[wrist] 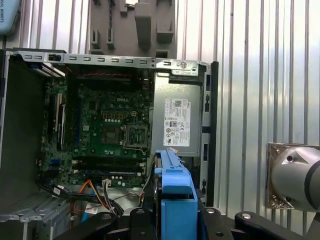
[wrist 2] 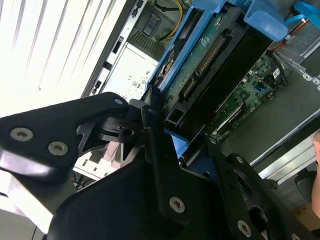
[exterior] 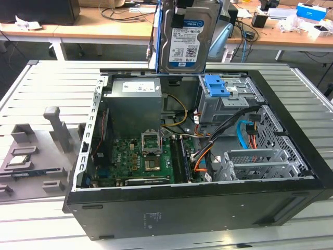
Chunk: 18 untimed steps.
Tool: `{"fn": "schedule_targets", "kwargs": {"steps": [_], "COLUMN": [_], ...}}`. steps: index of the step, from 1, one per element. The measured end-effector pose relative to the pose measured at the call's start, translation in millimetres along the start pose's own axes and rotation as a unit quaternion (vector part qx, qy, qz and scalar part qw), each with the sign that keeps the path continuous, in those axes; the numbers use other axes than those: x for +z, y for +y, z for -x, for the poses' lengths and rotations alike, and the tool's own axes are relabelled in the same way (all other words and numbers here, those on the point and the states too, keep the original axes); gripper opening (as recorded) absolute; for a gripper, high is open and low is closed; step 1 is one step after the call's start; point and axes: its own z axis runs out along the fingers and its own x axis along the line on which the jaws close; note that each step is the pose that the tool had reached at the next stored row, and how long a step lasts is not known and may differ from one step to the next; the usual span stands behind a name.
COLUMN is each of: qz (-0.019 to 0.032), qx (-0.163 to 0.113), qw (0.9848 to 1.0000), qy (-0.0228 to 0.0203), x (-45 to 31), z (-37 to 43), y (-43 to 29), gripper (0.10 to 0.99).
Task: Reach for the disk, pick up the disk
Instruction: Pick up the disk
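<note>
The disk [exterior: 184,41], a silver hard drive with a white-and-blue label and blue side rails, hangs upright above the back of the open computer case [exterior: 156,213]. My gripper [exterior: 190,11] is shut on its top end and holds it clear of the case. In the second wrist view the disk's [wrist 2: 210,55] green circuit side and blue rails run out from between my black fingers [wrist 2: 156,135], with the gripper [wrist 2: 187,145] closed around it. In the first wrist view a blue rail of the disk [wrist: 175,185] sticks out of the gripper [wrist: 172,220] over the case.
Inside the case lie a motherboard [exterior: 145,156], a grey power supply [exterior: 135,104], a drive cage with a blue latch plate [exterior: 216,86] and loose cables. A grey fixture [exterior: 31,156] holding a small chip [exterior: 18,160] sits on the slatted table at the exterior view's left.
</note>
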Motion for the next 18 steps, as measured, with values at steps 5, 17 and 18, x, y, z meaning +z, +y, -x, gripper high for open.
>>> {"fn": "schedule_targets", "kwargs": {"steps": [5,17,18], "qz": [0.0003,0.0009,0.0009], "qx": [0.0,0.0,0.0], "qw": [1.0,1.0,1.0], "qy": [-0.0003,-0.0002,-0.0003], "x": [11.2,25.1,25.0], "z": [-1.2,-6.0,-8.6], "y": [-0.9,-2.7,-2.5], "gripper": [0.369,0.369,0.369]}}
